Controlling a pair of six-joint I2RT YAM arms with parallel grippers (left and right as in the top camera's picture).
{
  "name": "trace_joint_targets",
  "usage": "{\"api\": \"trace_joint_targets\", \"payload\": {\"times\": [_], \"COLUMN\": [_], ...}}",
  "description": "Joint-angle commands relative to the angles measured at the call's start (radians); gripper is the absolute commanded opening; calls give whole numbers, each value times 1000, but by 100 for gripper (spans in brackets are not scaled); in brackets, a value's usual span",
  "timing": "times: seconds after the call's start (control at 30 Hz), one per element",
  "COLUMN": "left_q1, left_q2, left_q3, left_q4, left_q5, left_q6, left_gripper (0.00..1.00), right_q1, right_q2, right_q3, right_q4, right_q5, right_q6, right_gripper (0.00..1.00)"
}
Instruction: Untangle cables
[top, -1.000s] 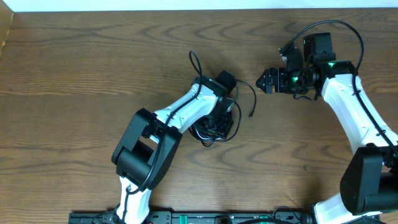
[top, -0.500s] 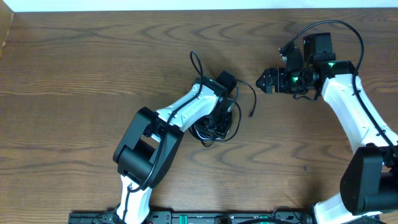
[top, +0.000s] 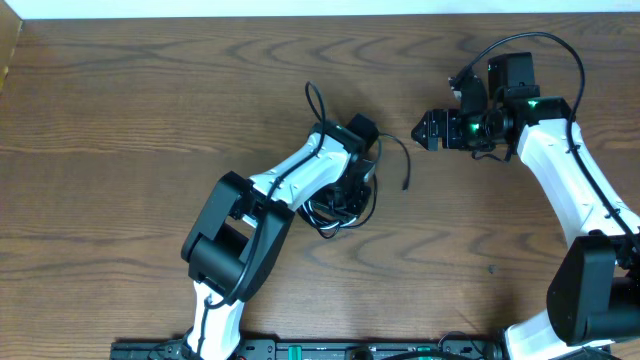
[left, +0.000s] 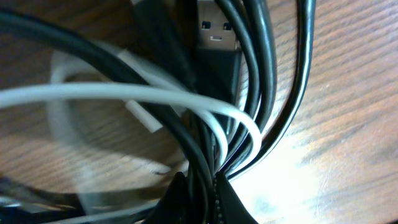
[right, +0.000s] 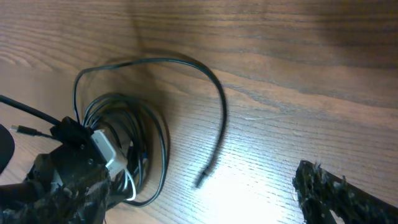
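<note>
Left gripper (left: 200, 198) is pinched shut on the cables (top: 343, 203), down in the middle of the pile near table (top: 150, 100) centre. The wrist view shows several black strands plus the white cable (left: 155, 96) running into the nip together (can't tell how many are truly clamped). Risk: a pull from here likely drags the whole bundle as one lump and cinches the loops tighter instead of freeing one strand. Nothing pins the pile: right gripper (top: 424, 130) is spread wide, empty, well apart to the right. Thin cords could also slip out of the fingertips under tension. Plug (left: 217, 31) sits wedged between black strands just beyond the nip and could snag on a loop. Loose end (right: 211, 137) lying toward the right gripper looks the cleaner grab, but may whip away if the pile shifts.
</note>
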Motion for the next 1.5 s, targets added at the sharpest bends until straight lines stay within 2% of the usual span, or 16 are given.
{"api": "trace_joint_targets", "payload": {"times": [0.0,0.27,0.43,0.53,0.63,0.83,1.0,1.07,1.13,1.17,1.2,1.37,1.4,1.47], "left_q1": [29,139,240,293,338,375,377,377,378,378,381,419,444,481], "left_q2": [-19,-150,-215,-222,-222,-222,-222,-222,-222,-222,-222,-227,-233,-246], "left_q3": [42,128,138,138,138,138,138,138,138,138,138,138,138,138], "left_q4": [-29,-36,14,32,48,65,140,168,190,198,209,262,282,294], "left_q5": [9,206,468,613,733,807,889,899,900,900,900,919,953,978], "left_q6": [3,-29,-89,-114,-130,-154,-192,-219,-236,-236,-239,-288,-288,-288], "left_gripper": [7,8,7,7,8,7,8,7,7,8,7,7,8,7], "right_q1": [6,9,12,26,56,128,199,228,246,250,251,229,208,172], "right_q2": [5,5,3,3,3,3,4,5,10,12,16,22,22,22], "right_q3": [14,14,14,14,14,14,14,14,14,14,14,14,14,14], "right_q4": [2,16,103,173,221,243,205,167,143,135,125,62,31,-6], "right_q5": [4,-74,-305,-373,-375,-362,-155,-36,19,29,32,99,130,156], "right_q6": [-10,-10,-10,3,61,98,256,363,412,421,422,421,419,401], "right_gripper": [91,91,89,89,88,84,74,68,58,52,41,14,4,1]}}
